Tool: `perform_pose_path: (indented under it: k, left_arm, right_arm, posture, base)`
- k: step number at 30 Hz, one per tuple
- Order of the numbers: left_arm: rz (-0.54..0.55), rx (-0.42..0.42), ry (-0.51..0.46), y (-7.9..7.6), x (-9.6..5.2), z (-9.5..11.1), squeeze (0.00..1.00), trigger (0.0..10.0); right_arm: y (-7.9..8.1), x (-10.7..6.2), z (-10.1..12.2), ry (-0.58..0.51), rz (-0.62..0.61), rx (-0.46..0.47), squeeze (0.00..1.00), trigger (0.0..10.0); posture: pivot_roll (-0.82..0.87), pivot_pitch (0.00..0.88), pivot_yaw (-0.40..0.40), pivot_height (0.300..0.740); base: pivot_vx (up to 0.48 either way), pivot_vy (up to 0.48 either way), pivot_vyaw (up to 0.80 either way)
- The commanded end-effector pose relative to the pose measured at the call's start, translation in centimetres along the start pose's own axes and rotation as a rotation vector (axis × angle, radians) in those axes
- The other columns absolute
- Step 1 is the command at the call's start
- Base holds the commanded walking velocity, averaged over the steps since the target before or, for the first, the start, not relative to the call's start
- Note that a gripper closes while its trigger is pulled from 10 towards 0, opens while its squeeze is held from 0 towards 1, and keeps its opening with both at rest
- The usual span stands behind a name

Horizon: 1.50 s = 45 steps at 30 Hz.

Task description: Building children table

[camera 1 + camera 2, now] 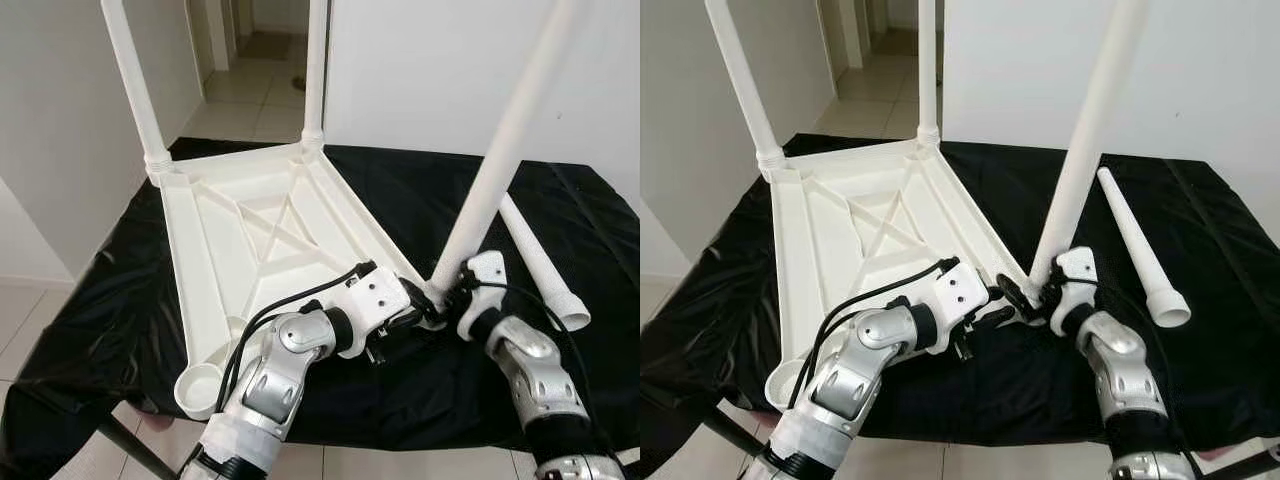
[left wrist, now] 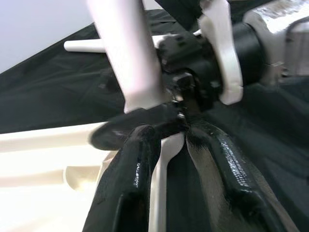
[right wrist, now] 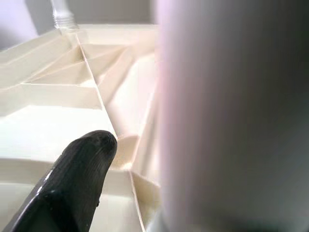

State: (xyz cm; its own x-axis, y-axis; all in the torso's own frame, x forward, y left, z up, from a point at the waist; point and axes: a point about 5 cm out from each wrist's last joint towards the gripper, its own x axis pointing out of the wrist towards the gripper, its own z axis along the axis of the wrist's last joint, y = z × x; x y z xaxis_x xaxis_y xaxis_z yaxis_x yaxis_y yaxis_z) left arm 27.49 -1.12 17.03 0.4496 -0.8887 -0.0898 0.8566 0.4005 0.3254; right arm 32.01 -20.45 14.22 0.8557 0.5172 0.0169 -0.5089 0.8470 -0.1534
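Note:
A white plastic children's tabletop (image 1: 250,250) lies upside down on a black cloth. Two white legs (image 1: 135,85) (image 1: 315,70) stand in its far corners. A third leg (image 1: 500,160) leans with its foot at the near right corner, and my right gripper (image 1: 450,290) is open around its base. The right wrist view has this leg (image 3: 231,116) pressed close beside one finger (image 3: 72,183). My left gripper (image 1: 420,312) meets that same corner, its fingers (image 2: 130,169) closed over the tabletop's rim (image 2: 161,169). The near left socket (image 1: 200,388) holds nothing.
Another white leg (image 1: 540,260) lies loose on the cloth to the right, wide end toward me. The black cloth (image 1: 100,330) drapes over the work table's edges. White walls stand behind, and an open doorway with a tiled floor (image 1: 250,95) is at the far left.

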Motion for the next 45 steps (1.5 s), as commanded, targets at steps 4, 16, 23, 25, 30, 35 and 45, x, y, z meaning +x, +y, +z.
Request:
perform_pose_path:
  k: [4,16,23,25,30,35,45]
  left_arm:
    - [0.158,-0.03,-0.001,0.0,0.2,-0.2,0.0,10.0]
    - [0.152,-0.034,-0.003,-0.1,0.2,-0.2,0.0,10.0]
    - [0.149,-0.04,-0.002,-0.4,0.2,-0.3,0.0,10.0]
    - [0.149,-0.042,-0.002,-0.4,0.2,-0.3,0.0,10.0]
    - [0.15,-0.044,-0.002,-0.5,0.3,-0.3,0.0,10.0]
    - [0.156,-0.051,-0.003,-0.5,0.2,-0.3,0.0,10.0]
    - [0.167,-0.056,0.0,-0.4,0.1,-0.4,0.0,10.0]
  right_arm:
    - [-0.1,0.1,-0.5,0.03,0.072,-0.054,0.0,0.1]
    - [-0.3,-1.2,-2.2,0.097,0.099,-0.049,0.0,0.0]
    - [-0.2,-1.4,-2.8,0.096,-0.027,0.028,0.0,10.0]
    - [-0.2,-1.3,-2.9,0.101,-0.056,0.029,0.0,10.0]
    - [-0.3,-1.2,-3.3,0.116,-0.184,0.026,0.0,10.0]
    - [0.5,-1.2,-3.5,0.11,-0.339,0.052,0.0,10.0]
    - [1.9,-2.2,-4.2,0.184,-0.847,0.087,0.0,10.0]
  posture:
    - [-0.02,0.0,0.005,0.74]
    - [-0.03,0.0,0.004,0.74]
    - [-0.03,0.002,-0.002,0.74]
    - [-0.03,0.002,-0.002,0.74]
    - [-0.03,0.014,-0.01,0.74]
    - [-0.03,0.019,-0.013,0.74]
    - [-0.03,0.031,-0.018,0.74]
  base:
    - [0.0,0.0,0.0]
    - [0.0,0.0,0.0]
    - [0.0,0.0,0.0]
    - [0.0,0.0,0.0]
    - [0.0,0.0,0.0]
    - [0.0,0.0,0.0]
    - [0.0,0.0,0.0]
